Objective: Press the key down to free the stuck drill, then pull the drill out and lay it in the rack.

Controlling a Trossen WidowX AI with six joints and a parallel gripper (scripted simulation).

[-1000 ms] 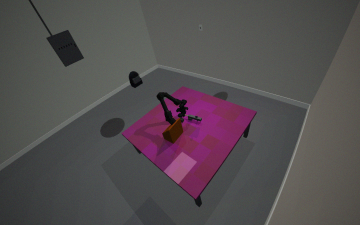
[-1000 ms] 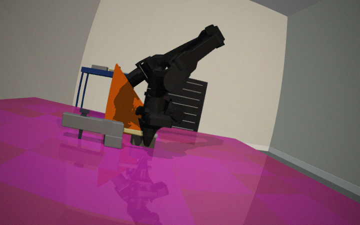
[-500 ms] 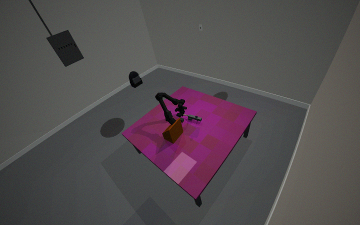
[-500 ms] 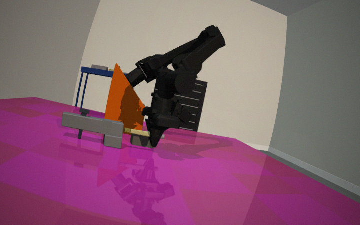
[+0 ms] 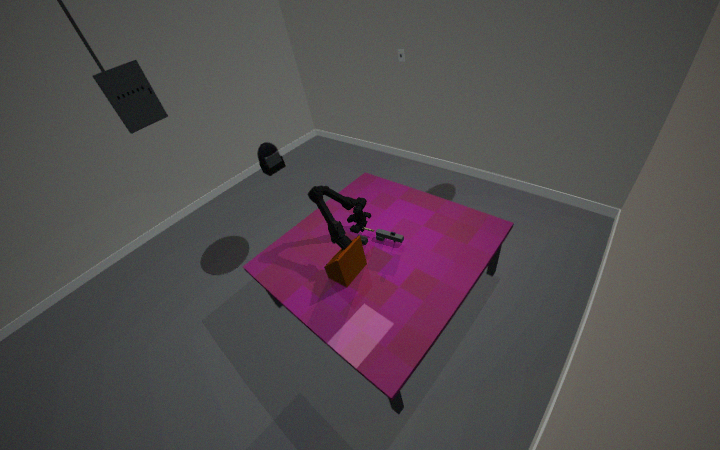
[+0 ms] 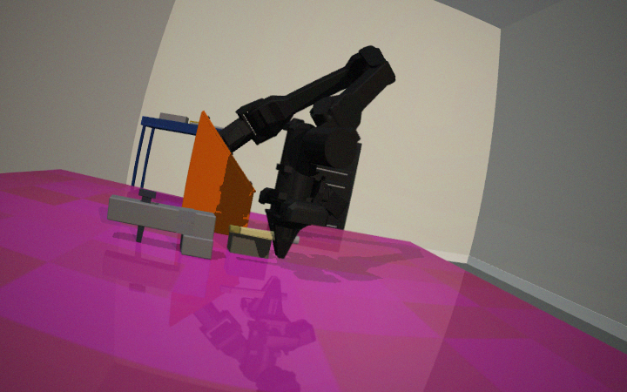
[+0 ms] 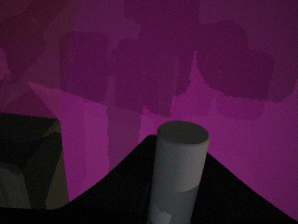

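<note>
The grey housing (image 5: 389,237) (image 6: 159,214) stands on the table. Its dark key (image 6: 147,194) has its head above the housing's top, with a stem showing underneath. My gripper (image 6: 281,243) (image 7: 168,146) is shut on the drill, at its grey round shank (image 7: 180,170). The drill's yellowish bit (image 5: 368,229) (image 6: 252,232) points toward the housing, with a gap between its tip and the housing in the exterior view. The low grey-olive block, seemingly the rack (image 5: 363,240) (image 6: 249,245) (image 7: 30,135), is close to the drill. Whether they touch is unclear.
An orange wedge-shaped block (image 5: 347,263) (image 6: 204,170) stands on the pink table (image 5: 441,279) (image 6: 62,331), near the arm's base and behind the housing in the exterior view. A blue stand (image 6: 169,127) with small things on it is in the background.
</note>
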